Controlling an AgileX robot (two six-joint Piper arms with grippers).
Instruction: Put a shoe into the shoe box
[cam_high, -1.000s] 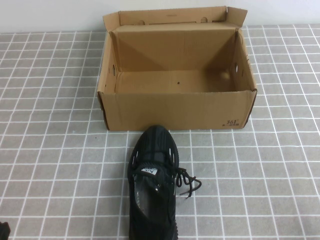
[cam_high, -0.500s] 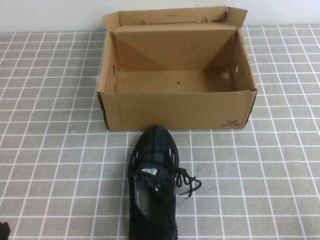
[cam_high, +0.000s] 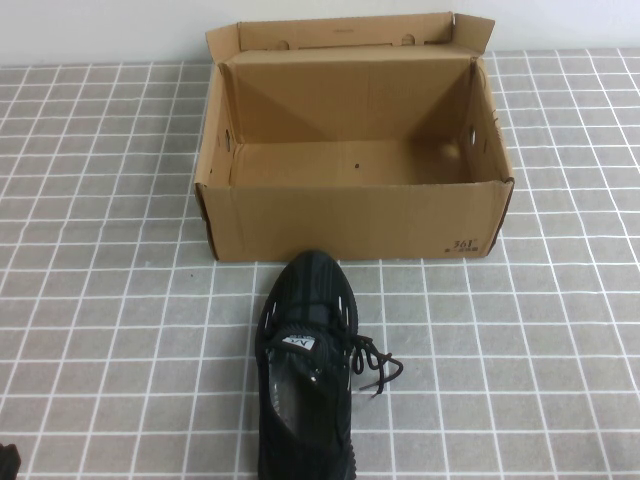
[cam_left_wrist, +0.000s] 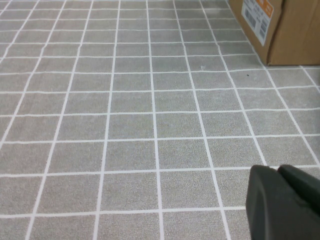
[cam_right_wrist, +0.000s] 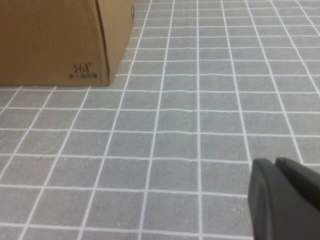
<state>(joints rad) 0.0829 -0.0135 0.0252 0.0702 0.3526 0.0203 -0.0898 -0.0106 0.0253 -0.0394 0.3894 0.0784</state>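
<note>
Both arms parked low, nothing held. Left gripper (cam_left_wrist: 280, 200) closed at 7 o'clock, right gripper (cam_right_wrist: 282, 200) closed, outside the high view. Black knit sneaker (cam_high: 308, 370) at 6 o'clock, toe touching open brown cardboard shoe box (cam_high: 350, 215) at 12, ready for loading.

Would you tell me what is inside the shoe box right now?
The shoe box shows only bare cardboard floor and walls; its near wall hides the floor strip behind it. The shoe lies outside, in front. Left gripper and right gripper, both shut, are low above the table.
</note>
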